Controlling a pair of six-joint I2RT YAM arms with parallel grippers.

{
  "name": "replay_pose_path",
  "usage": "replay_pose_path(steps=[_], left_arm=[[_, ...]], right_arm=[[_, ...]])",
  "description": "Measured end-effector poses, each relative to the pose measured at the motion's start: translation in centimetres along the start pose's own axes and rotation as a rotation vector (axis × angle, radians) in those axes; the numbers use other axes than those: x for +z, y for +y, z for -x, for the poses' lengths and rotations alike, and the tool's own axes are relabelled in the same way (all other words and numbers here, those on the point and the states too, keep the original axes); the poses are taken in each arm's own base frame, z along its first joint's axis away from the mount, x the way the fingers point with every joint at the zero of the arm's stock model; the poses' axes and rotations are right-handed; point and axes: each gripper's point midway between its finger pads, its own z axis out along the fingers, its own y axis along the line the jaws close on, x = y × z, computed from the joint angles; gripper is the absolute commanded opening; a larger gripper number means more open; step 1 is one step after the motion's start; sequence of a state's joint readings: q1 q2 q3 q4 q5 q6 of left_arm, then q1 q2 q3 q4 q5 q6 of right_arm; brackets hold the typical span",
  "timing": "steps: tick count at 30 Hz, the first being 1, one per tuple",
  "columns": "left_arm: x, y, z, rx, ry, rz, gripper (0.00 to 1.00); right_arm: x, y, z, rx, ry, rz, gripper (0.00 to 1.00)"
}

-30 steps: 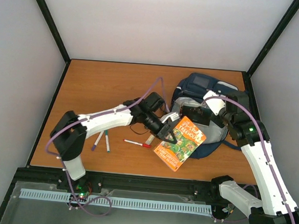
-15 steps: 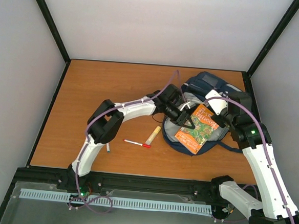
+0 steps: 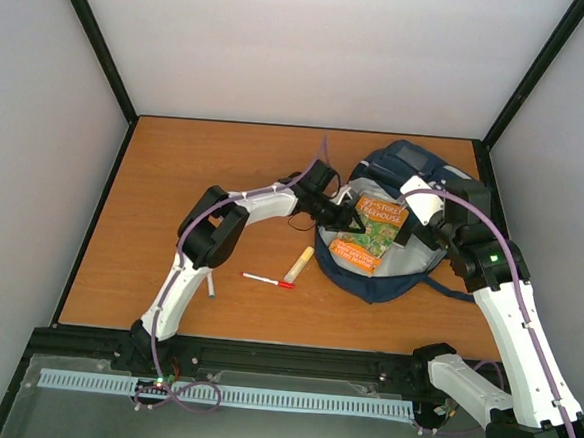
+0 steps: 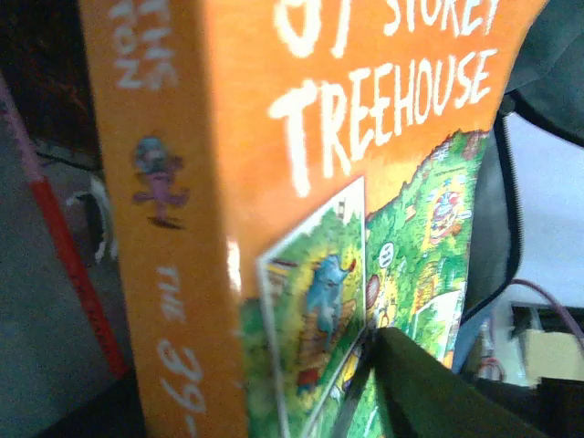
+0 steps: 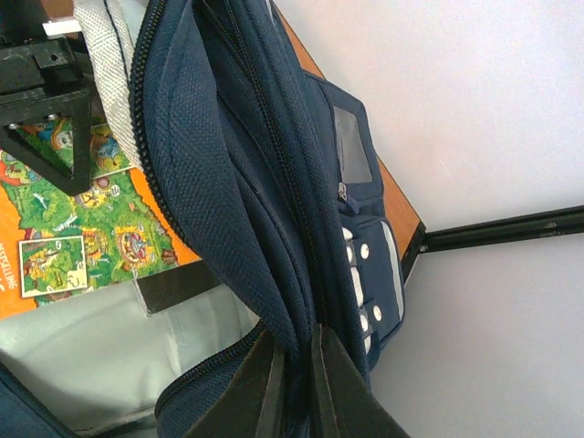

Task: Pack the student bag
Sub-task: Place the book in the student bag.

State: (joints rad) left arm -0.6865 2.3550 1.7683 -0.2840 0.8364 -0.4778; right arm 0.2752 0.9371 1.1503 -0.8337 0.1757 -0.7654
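The student bag (image 3: 393, 281), navy with pale grey lining, lies at the back right of the table with its mouth held open. My right gripper (image 5: 294, 365) is shut on the bag's zip rim (image 5: 265, 164) and lifts it. An orange book (image 3: 369, 232) with a green picture cover lies in the opening on the lining. My left gripper (image 3: 342, 220) is at the book's left end. In the left wrist view the book (image 4: 365, 137) fills the frame, with one dark finger (image 4: 429, 388) against its cover; the other finger is hidden.
A red pen (image 3: 268, 279) and a pale yellow marker (image 3: 300, 264) lie on the wooden table (image 3: 195, 172) left of the bag. Another pen (image 3: 210, 288) pokes out beside the left arm. Black frame posts stand at the back corners.
My left arm has carried the book from above the bag's front edge into the bag's opening. The right gripper has kept its hold on the rim.
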Motion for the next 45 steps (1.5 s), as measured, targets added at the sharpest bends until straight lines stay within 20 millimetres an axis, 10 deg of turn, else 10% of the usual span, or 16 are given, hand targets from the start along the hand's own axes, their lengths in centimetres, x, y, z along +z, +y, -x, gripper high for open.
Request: replay_pose_path(steps=[6,16,26,45], left_arm=[[-1.6,0.8,0.2,0.000,-0.094,0.138,0.74],[-11.7,-4.5,1.6,0.056,-0.381,0.310,0.72],[-5.1,-1.6,-7.5,-0.067,-0.210,0.346,0.51],[-2.7,-1.0,-9.7,-0.091,-0.172,0.430,0.01]], right_arm=[[0.2,0.3,-0.2,-0.001,0.005,0.006,0.03],[0.0,0.7,-0.6,0.009,0.003,0.010,0.03],[0.2,1.6,-1.0,0.028,0.001,0.034,0.03],[0.3,2.1,-1.1,0.046,-0.004,0.047,0.03]])
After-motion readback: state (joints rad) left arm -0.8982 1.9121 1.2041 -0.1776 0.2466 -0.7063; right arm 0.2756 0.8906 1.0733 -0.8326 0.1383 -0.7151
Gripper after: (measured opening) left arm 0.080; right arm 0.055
